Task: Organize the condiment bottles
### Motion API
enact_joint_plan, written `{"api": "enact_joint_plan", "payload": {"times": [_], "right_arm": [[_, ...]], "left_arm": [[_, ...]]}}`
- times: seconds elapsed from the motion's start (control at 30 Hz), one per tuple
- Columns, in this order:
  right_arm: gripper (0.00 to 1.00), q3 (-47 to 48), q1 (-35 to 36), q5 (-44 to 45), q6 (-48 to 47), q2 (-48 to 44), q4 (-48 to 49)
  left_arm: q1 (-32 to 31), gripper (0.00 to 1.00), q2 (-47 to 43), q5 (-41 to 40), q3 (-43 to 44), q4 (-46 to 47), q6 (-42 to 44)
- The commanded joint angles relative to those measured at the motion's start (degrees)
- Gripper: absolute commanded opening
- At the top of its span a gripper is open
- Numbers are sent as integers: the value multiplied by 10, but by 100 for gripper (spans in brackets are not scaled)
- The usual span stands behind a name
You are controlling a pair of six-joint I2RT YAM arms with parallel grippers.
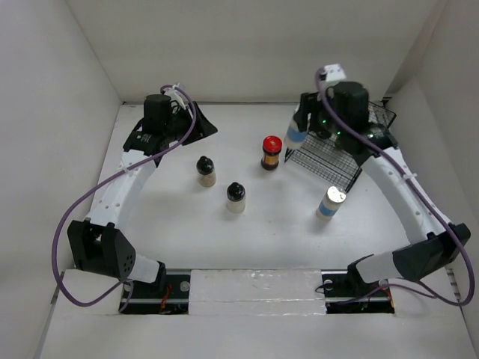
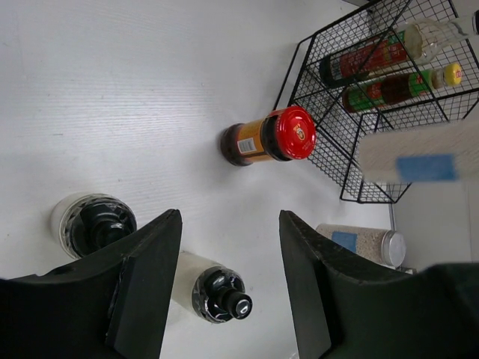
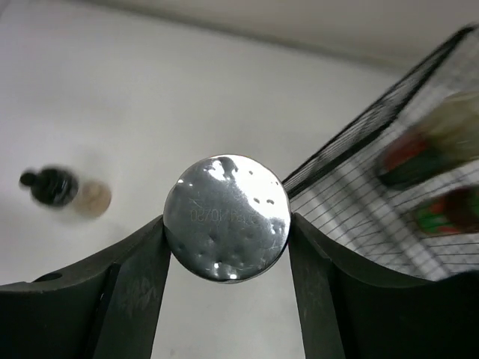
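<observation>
Right gripper (image 3: pixel 227 224) is clamped on a silver-lidded, blue-labelled cylindrical jar (image 3: pixel 227 217), held lifted just left of the black wire basket (image 1: pixel 329 164), long axis vertical, lid up. Step looks like carrying it in; next move needs clearing the basket rim, then lowering. Left gripper (image 2: pixel 228 284) hangs open and empty, well left of the basket.

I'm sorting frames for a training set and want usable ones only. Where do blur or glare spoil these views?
Right wrist: the silver lid is sharp with small glints, but the wire rack and black-capped shaker behind are blurred. Left wrist: the blue-labelled jar is smeared, the red-lidded jar crisp. Top external: evenly lit, sharp except for the blurred right gripper and its jar.
</observation>
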Motion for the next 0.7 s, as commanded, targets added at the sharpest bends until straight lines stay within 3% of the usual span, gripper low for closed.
{"api": "enact_joint_plan", "payload": {"times": [0.0, 0.27, 0.53, 0.67], "right_arm": [[33, 61, -55, -19, -13, 0, 44], [31, 148, -170, -50, -18, 93, 85], [30, 153, -189, -47, -18, 123, 116], [30, 102, -182, -30, -30, 123, 133]], "left_arm": [[-3, 51, -3, 14, 17, 14, 6], [-3, 51, 4, 14, 17, 8, 17], [-3, 51, 4, 8, 17, 2, 17], [-3, 51, 4, 8, 17, 8, 17]]}}
